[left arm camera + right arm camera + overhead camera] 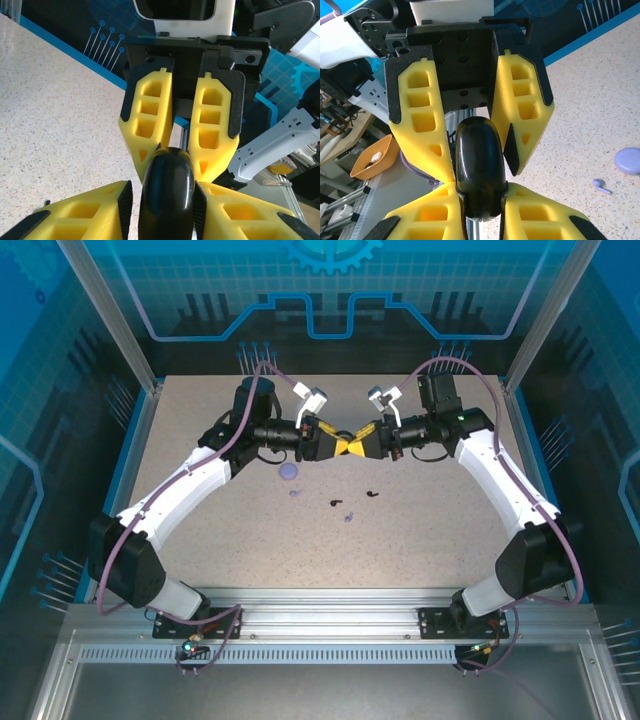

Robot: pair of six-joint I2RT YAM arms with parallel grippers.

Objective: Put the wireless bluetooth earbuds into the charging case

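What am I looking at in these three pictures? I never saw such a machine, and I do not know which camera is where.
It is a robot with two arms on a table. The wide picture comes from above; the other two come from cameras on the wrists. The left gripper and right gripper meet around one glossy black case; the right one grips it. On the table lie a lavender round case, two lavender earbuds and two black earbuds.

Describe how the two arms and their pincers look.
Left arm and right arm: white shells, black joints, a lavender cable looping along each. Left pincer and right pincer: two yellow wedge fingers with hollow square cells, black backing plates, on a black mount.
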